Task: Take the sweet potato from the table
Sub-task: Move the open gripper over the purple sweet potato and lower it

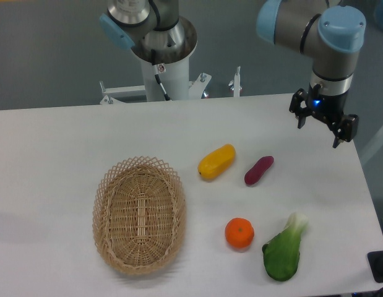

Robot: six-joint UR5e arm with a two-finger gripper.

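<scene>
The sweet potato (258, 171) is a small dark reddish-purple tuber lying tilted on the white table (55, 154), right of centre. My gripper (319, 131) hangs above the table's right part, up and to the right of the sweet potato and well apart from it. Its two black fingers (299, 115) are spread and hold nothing.
A yellow-orange oblong fruit (216, 161) lies just left of the sweet potato. A round orange (239, 233) and a green bok choy (283, 250) lie nearer the front. An oval wicker basket (139, 213) stands at the left. The arm's base (164, 62) is at the back.
</scene>
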